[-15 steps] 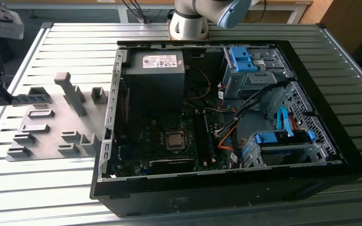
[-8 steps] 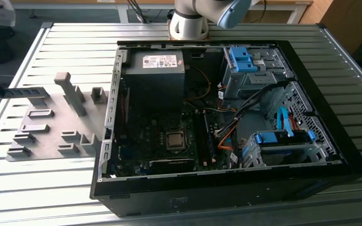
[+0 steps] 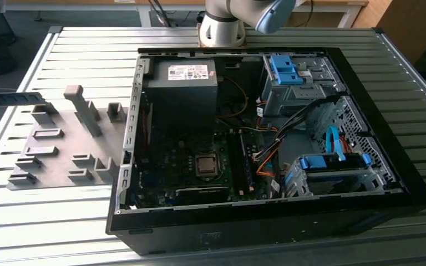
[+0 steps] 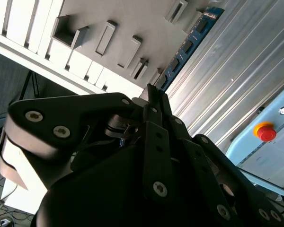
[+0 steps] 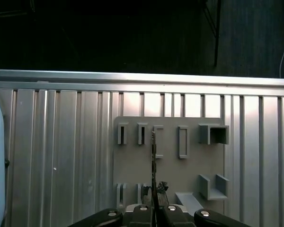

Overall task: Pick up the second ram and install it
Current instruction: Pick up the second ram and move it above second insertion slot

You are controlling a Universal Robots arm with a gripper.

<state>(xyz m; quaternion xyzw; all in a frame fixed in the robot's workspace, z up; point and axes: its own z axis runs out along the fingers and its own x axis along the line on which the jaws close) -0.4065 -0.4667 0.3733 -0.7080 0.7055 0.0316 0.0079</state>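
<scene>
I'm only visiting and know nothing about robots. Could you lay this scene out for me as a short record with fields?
hand: shut on the ram, at one end
ram: thin blue-green board, the grey plate behind it in both wrist views
plate: carries grey blocks, lies on the slatted table
PC: side open, on the table, to the exterior view's right of the plate

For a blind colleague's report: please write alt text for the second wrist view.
The black gripper has its jaws shut on the second ram, a blue-green stick reaching over a grey fixture plate with raised blocks. The plate lies on a ribbed metal table; nearby, a red button on a pale blue box.
</scene>
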